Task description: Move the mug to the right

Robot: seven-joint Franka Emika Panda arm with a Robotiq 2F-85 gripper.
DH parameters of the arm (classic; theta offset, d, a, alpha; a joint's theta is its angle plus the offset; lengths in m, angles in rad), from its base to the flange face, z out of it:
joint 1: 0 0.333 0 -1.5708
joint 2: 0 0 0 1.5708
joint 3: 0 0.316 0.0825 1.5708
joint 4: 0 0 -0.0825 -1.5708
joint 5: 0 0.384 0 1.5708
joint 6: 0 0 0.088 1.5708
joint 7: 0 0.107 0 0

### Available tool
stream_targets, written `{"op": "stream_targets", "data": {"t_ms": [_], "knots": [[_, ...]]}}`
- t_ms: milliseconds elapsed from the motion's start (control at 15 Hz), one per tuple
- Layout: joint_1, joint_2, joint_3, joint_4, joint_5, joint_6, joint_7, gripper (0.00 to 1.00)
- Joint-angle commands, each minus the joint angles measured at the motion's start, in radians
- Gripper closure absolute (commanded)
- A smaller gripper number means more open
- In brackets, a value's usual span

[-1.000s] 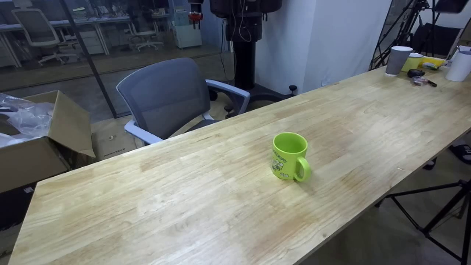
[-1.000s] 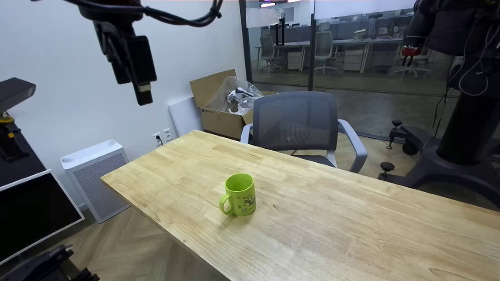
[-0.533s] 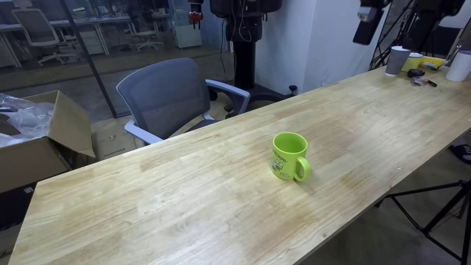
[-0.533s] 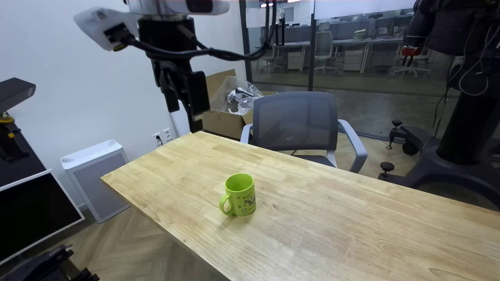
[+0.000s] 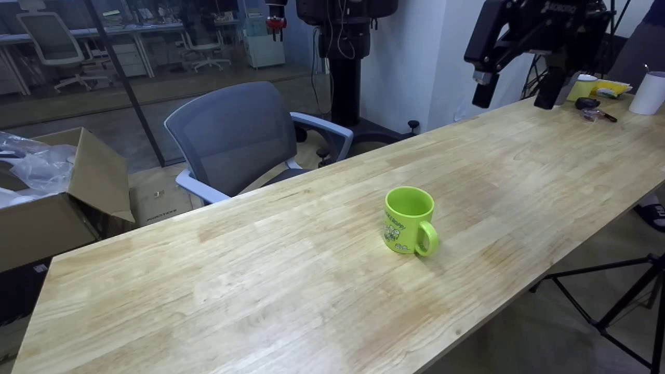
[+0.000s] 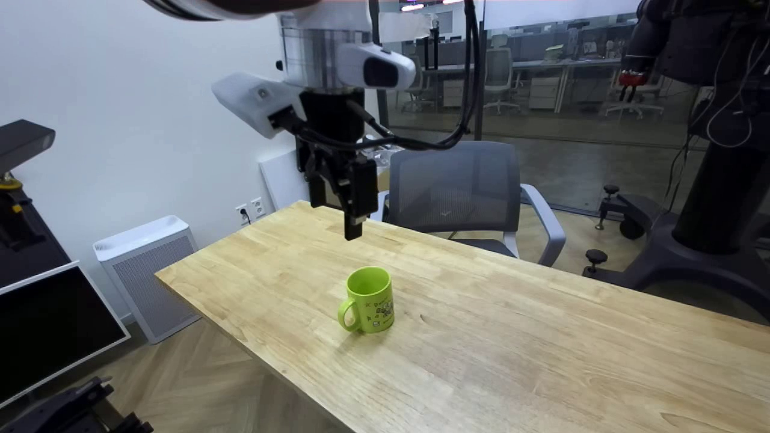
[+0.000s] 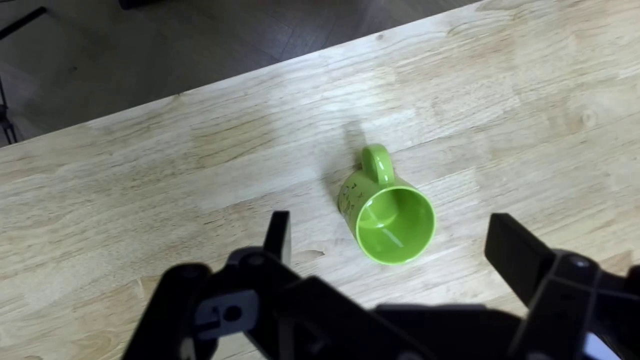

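Note:
The lime-green mug (image 5: 408,223) stands upright on the wooden table (image 5: 208,291), with a cartoon print on its side. It also shows in an exterior view (image 6: 373,304), handle toward the table's near edge. In the wrist view the mug (image 7: 395,225) appears between the two fingertips, handle pointing up in the picture. My black gripper (image 7: 391,236) is open and empty. It hangs in the air well above the table, apart from the mug, in both exterior views (image 5: 517,94) (image 6: 335,213). Nothing hides the mug.
A grey mesh chair (image 5: 234,135) stands at the table's long edge. At the table's far end are a yellow-green cup (image 5: 582,88), a white cup (image 5: 649,93), a yellow packet (image 5: 610,87) and a small black item (image 5: 587,103). A grey cup there is partly hidden by a finger.
My gripper has come into view from above and moved down and inward over the table, nearer the mug. It stays open. The mug has not moved.

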Motion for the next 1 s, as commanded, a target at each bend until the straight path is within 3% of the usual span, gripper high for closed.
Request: {"op": "stream_targets", "data": {"t_ms": [0,667,733,933], "knots": [[0.001,0.115,-0.015,0.095,-0.034,0.008,0.051,0.00],[0.020,0.309,-0.024,0.277,-0.023,-0.012,0.109,0.00],[0.014,0.282,-0.028,0.222,-0.026,0.019,0.064,0.00],[0.015,0.293,-0.027,0.227,-0.026,0.019,0.060,0.00]]}}
